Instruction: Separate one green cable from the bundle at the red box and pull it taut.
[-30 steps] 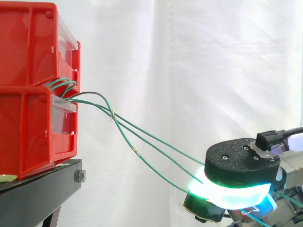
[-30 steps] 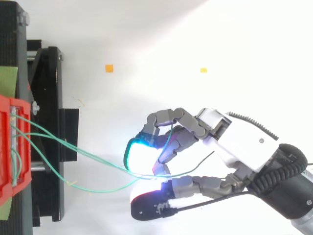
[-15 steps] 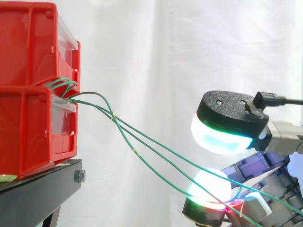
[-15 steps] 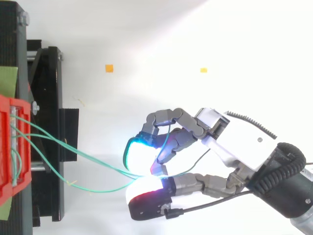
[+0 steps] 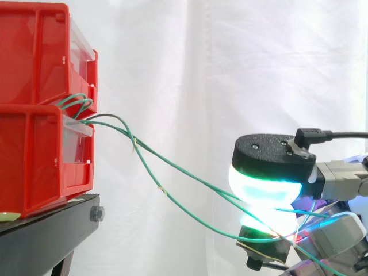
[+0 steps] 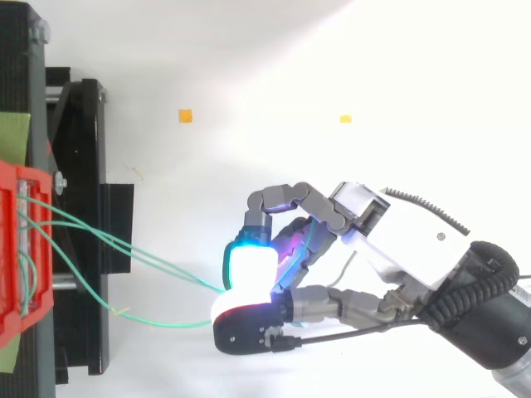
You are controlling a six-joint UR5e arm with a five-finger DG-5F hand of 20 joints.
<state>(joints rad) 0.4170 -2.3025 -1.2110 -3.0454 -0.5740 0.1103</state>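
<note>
Several green cables (image 5: 172, 168) come out between the two stacked red bins (image 5: 34, 155) and slope down to the right to my hand (image 5: 273, 158). In the top view they run from the red bin (image 6: 12, 249) across to the hand (image 6: 415, 240). The fingers are curled, and a black-backed pad glowing white and cyan presses down onto a glowing fingertip below it. Two cables (image 6: 141, 253) enter the pinch between those pads. A third cable (image 6: 158, 322) curves lower and passes under the hand. Loose green ends trail out behind the fingers at the lower right.
The bins stand on a black stand (image 5: 49, 221) at the left, before a white curtain. In the top view the stand (image 6: 79, 166) juts right toward the hand, with green tape (image 6: 12, 133) on it. Two small orange markers (image 6: 185, 115) lie on the white floor.
The black-backed pad rose away from the lower fingertip half a second ago and has now come back down, closing on the cables. The cables bend more sharply near the hand.
</note>
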